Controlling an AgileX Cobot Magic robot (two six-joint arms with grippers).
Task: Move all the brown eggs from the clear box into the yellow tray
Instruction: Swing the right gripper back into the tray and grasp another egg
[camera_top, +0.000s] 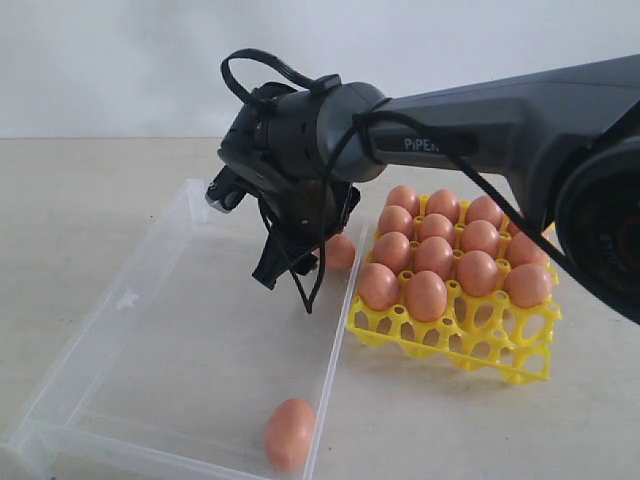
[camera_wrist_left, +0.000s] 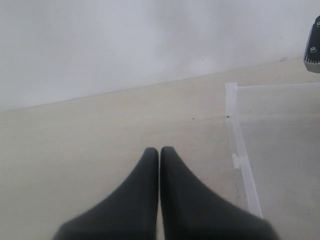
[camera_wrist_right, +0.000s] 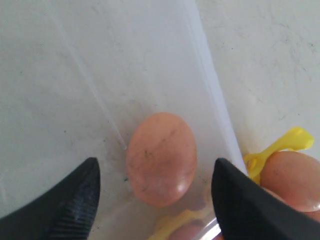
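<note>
Down-tilted right hand (camera_wrist_right: 156, 167) spread astride one brown egg (camera_wrist_right: 161, 159) in the clear box (camera_top: 100, 340); left hand (camera_wrist_left: 159, 151) pressed together.

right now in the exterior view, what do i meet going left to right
left wall of box → near egg → far egg → tray

Speckled brown eggs (camera_top: 433, 257), yellow tray (camera_top: 375, 325)
</note>
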